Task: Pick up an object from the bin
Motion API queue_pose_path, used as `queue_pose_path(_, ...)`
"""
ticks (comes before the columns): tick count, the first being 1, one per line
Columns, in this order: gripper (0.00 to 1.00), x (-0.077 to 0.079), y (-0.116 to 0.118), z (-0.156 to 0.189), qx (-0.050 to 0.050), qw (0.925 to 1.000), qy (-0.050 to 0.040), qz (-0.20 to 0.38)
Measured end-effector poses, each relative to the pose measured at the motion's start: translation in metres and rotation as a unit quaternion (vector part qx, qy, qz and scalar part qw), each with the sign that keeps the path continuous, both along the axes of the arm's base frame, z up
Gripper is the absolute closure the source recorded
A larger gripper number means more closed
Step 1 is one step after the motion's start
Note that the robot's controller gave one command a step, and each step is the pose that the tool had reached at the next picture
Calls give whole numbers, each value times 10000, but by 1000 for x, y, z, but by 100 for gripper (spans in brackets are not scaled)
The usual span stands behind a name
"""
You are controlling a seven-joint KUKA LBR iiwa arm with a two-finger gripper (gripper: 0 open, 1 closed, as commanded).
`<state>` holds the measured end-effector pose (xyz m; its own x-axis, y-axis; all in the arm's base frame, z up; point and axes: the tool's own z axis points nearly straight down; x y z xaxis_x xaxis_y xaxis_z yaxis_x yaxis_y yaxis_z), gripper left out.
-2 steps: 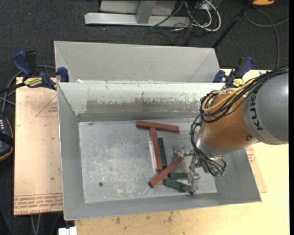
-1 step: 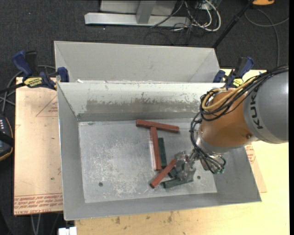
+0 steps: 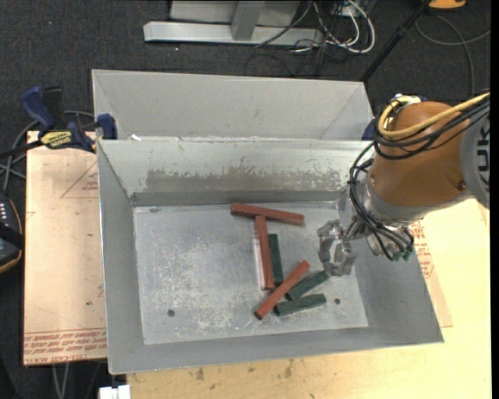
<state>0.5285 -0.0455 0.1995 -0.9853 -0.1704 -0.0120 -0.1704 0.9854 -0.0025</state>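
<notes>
Dark green bar [image 3: 312, 282], slim, flat, among red-brown bars [image 3: 267, 213], hand [image 3: 335, 251] just beside it, opening unclear

Setting is taken as a robotics lab or test cell. A grey metal bin [image 3: 234, 109] is set up over a dark floor [image 3: 47, 47]. Loose cables [image 3: 343, 23] are seen lying beside a metal stand base [image 3: 226, 30]. An industrial arm [image 3: 475, 164] with an orange wrist cover [image 3: 413, 156] and bundled wiring is positioned at the bin's right side.
</notes>
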Motion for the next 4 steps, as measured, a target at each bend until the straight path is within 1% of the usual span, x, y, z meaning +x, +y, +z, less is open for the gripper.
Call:
queue_pose_path(1,0,-2,0,-5,6,10000,46,-1)
queue_pose_path(2,0,-8,-3,-132,14,9999,56,-107)
queue_pose_path(3,100,-6,-4,-127,2,9999,27,-103)
queue_pose_path(4,100,-8,-14,51,0,9996,-1,-274)
